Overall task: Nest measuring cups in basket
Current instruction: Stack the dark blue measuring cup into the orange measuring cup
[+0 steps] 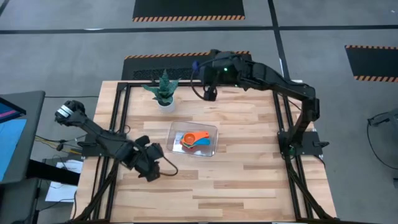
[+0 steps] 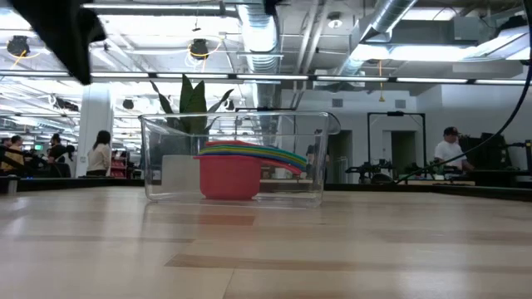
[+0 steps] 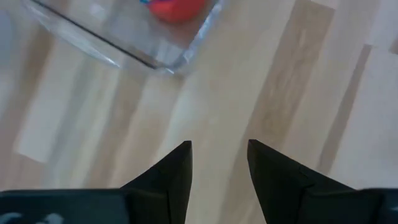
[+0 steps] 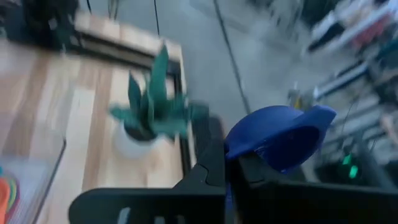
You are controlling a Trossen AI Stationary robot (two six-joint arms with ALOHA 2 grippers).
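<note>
The left gripper point(image 1: 151, 167) is found low over the table point(image 1: 249, 180), at the near left, just to the near-left of the basket point(image 1: 212, 132). Its fingers point(image 3: 177, 171) are seen parted by a modest gap, with only bare wood between them; nothing is held.

The basket, a clear rectangular bin, is located near the middle of the table. A nested stack of measuring cups point(image 2: 229, 170) is contained in it, with a red cup point(image 2: 227, 181) at the bottom and coloured handles fanned toward the right in the low view. From above, an orange cup point(image 1: 188, 137) is seen on top, with light blue point(image 1: 200, 145) beside it.

A potted plant point(image 1: 163, 90) in a white pot is noted at the far edge, well apart from the basket on its far-left side.

The right gripper point(image 1: 209, 93) is positioned over the far edge of the table, just right of the plant. A dark blue measuring cup point(image 4: 280, 137) is clamped between its closed fingers, raised clear of the table.
</note>
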